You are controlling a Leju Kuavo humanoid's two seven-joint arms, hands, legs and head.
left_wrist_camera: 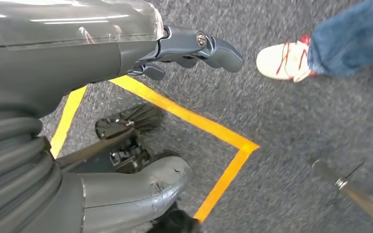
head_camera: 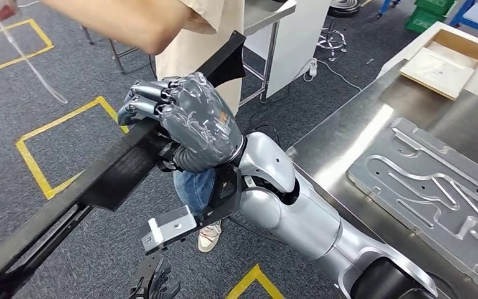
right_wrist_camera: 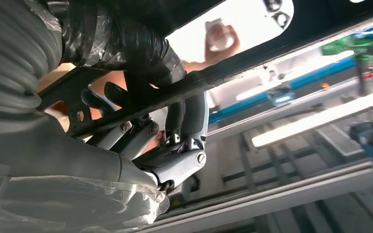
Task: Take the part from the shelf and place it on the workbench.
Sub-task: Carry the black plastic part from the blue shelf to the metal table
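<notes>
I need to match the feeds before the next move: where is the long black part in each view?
Head view: the long black part runs diagonally from lower left to upper centre, gripped by the right hand.
Left wrist view: I cannot pick it out.
Right wrist view: it crosses diagonally, fingers wrapped round it.
Shared landmark: the right hand.

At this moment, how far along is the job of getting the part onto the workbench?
Pickup looks done: the right hand grips the long black part, held over the grey carpet. It is being carried now, beside a person. The left hand hangs with fingers apart, holding nothing. Left to do: swing the part over to the steel workbench, which already carries a ribbed metal panel, and set it down.
</notes>
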